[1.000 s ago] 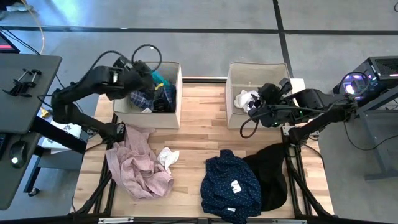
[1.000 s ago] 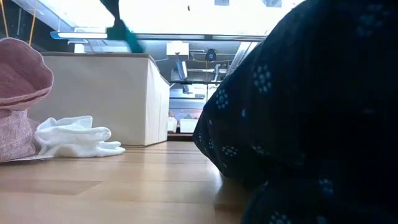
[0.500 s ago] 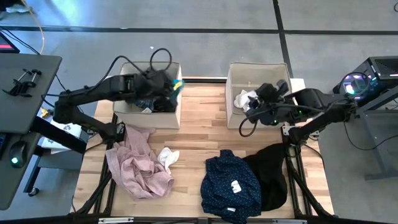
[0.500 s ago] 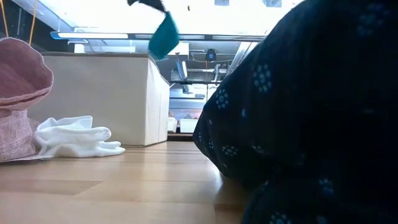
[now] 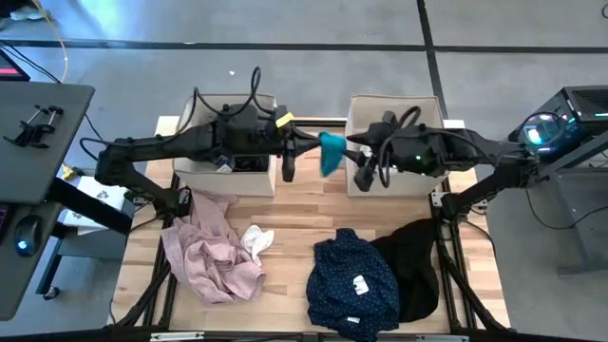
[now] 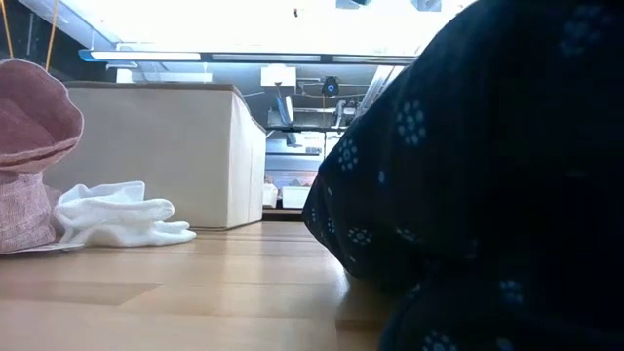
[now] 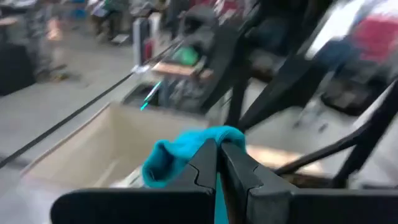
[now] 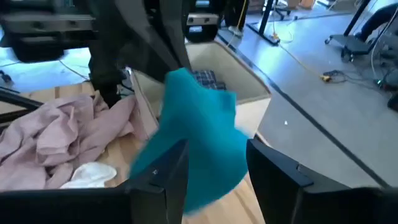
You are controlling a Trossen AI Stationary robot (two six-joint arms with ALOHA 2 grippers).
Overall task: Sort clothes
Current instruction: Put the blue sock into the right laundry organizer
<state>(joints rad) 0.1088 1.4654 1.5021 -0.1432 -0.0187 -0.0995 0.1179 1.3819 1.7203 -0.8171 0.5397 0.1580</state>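
No text, label or number can be read anywhere.

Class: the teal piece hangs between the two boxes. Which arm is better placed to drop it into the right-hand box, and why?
Probably the right: the right gripper sits open beside the teal piece, next to the right box. The left gripper, shut on it, reaches from the left box.

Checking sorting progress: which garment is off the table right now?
The teal piece, pinched in the shut left claw in mid-air between the two beige boxes. The pink shirt, white sock and navy dotted shirt lie on the wood.
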